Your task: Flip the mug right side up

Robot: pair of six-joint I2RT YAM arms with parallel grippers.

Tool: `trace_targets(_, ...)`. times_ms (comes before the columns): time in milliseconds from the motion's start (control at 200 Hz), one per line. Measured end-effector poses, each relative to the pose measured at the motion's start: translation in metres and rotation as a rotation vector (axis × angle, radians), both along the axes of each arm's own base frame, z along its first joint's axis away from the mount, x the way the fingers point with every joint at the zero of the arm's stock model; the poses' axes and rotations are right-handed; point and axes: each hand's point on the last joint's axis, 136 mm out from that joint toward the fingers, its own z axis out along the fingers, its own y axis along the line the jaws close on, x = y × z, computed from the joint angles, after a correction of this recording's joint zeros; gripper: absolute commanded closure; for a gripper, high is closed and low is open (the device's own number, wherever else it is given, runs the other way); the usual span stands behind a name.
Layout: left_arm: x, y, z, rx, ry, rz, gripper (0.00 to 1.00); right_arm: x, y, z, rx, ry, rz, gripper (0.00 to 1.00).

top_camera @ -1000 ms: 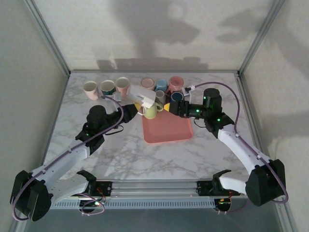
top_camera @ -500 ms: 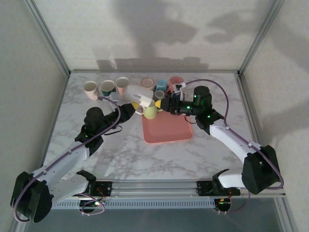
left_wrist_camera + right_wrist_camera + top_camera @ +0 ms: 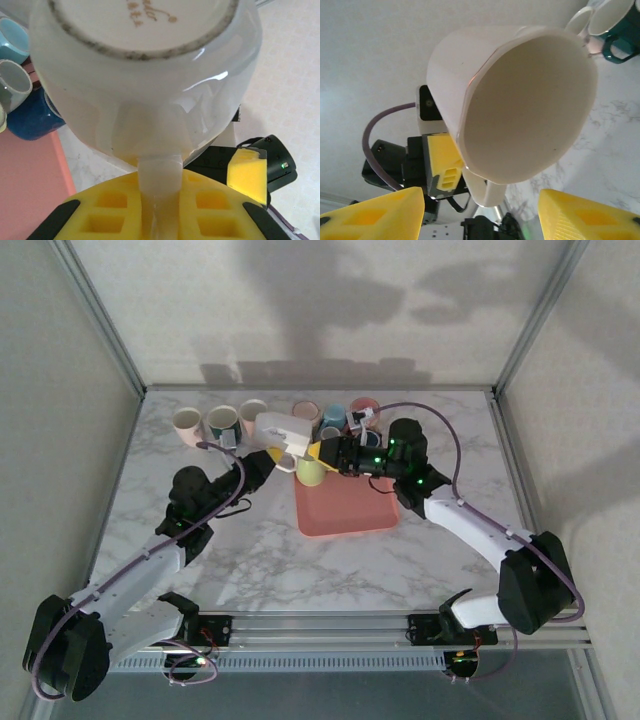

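White mug, pinched by its handle in my left claw, lies sideways, mouth toward my half-open, empty right claw at its 4 o'clock.

Left arm: stretching forward and rightward from its base, wrist lifting toward the centre.
Left gripper: pinching its yellow fingers narrowly on the handle of the white mug, holding it aloft.
Right arm: bending leftward, forearm rising to a level wrist.
Right gripper: pointing left at the left gripper, jaws standing well apart, gripping nothing.
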Motion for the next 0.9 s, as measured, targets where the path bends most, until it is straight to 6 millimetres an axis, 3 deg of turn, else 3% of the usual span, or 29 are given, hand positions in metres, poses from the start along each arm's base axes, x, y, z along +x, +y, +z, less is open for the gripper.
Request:
trace_targets(130,-0.001,0.0,0.006,-0.022,-0.017,-0.001,1.0,-0.005,0.012,0.004,0.036,0.044,0.006,0.43)
trace_targets(381,-0.002,0.002,0.014,-0.057,-0.046,0.0,1.0,0.0,0.034,-0.014,0.058,0.153,0.009,0.49)
trace_targets(576,-0.001,0.004,0.014,-0.073,-0.043,0.014,1.0,0.0,0.043,-0.014,0.092,0.18,0.017,0.57)
trace_targets(901,-0.002,0.008,0.015,-0.096,-0.065,0.033,1.0,0.002,0.048,-0.003,0.147,0.189,-0.003,0.83)
